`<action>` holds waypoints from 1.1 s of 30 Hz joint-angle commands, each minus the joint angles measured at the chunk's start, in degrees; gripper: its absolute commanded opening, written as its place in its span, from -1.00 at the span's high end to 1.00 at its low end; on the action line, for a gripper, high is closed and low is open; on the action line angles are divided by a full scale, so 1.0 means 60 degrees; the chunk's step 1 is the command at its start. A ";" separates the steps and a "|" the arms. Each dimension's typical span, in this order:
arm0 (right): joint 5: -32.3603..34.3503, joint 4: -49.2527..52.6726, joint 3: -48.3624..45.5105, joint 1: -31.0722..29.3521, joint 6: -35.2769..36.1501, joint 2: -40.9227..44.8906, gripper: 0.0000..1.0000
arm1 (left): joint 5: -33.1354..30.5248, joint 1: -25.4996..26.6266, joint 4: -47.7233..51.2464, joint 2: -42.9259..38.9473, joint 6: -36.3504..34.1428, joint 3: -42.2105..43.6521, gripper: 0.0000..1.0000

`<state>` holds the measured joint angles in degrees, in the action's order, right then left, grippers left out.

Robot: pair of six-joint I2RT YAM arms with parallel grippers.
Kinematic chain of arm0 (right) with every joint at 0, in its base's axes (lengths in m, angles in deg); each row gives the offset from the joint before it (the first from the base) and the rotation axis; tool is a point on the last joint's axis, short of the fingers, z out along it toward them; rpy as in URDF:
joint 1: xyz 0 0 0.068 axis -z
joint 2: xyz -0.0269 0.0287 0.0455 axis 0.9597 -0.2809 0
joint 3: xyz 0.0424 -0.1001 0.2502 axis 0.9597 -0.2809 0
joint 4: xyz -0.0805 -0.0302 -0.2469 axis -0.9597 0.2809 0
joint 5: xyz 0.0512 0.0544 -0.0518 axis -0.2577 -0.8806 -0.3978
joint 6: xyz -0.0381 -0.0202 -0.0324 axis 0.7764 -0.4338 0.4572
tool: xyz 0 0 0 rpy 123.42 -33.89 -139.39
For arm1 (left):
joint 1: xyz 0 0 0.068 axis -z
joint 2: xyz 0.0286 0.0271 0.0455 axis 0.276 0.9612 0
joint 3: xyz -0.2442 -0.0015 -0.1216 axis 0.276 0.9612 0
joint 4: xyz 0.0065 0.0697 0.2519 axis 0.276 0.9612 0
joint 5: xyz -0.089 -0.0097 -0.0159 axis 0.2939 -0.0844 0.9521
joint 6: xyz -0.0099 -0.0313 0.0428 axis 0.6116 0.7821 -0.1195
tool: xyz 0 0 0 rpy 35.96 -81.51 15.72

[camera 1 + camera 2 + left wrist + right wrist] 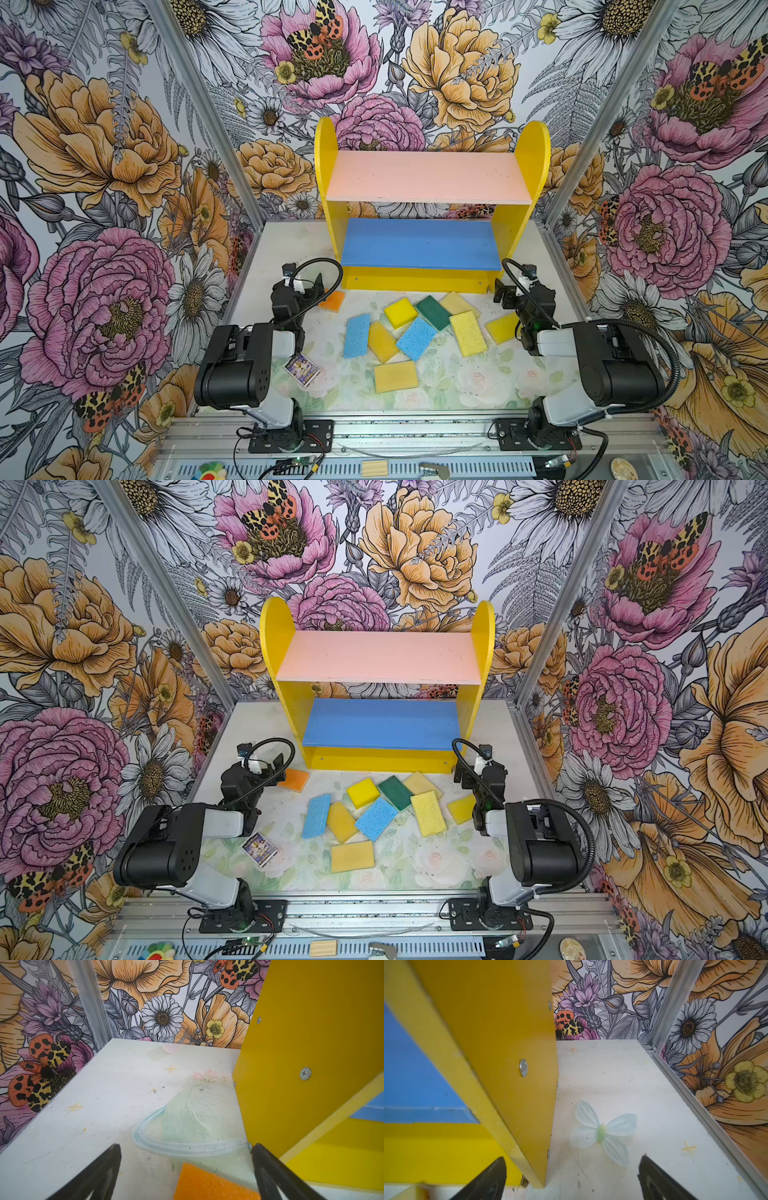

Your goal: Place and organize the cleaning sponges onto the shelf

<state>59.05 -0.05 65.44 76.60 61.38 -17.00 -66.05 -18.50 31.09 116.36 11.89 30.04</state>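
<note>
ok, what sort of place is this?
Probably a lab robot cell, not a home: floral-wallpapered walls on aluminium posts, two arms bolted to a front rail, a yellow shelf and loose cleaning sponges as props.

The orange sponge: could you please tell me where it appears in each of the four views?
Top view: the orange sponge lies by the front left corner of the shelf.
Top view: the same spot, left of the shelf's front.
Left wrist: near the camera, between the open fingers of the left gripper.
Right wrist: not in it.
Shared landmark: the shelf, yellow sides and blue board, in all four.
</note>
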 commanded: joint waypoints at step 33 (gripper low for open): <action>0.0272 -0.0145 0.0214 -0.0109 -0.0078 0.0024 -0.99 | 0.0165 -0.0008 -0.0203 -0.0026 -0.0115 -0.0030 -0.98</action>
<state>61.34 -5.37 64.18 76.23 61.10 -17.11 -66.05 -18.50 31.09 116.36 11.89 30.04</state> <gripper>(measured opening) 0.995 0.988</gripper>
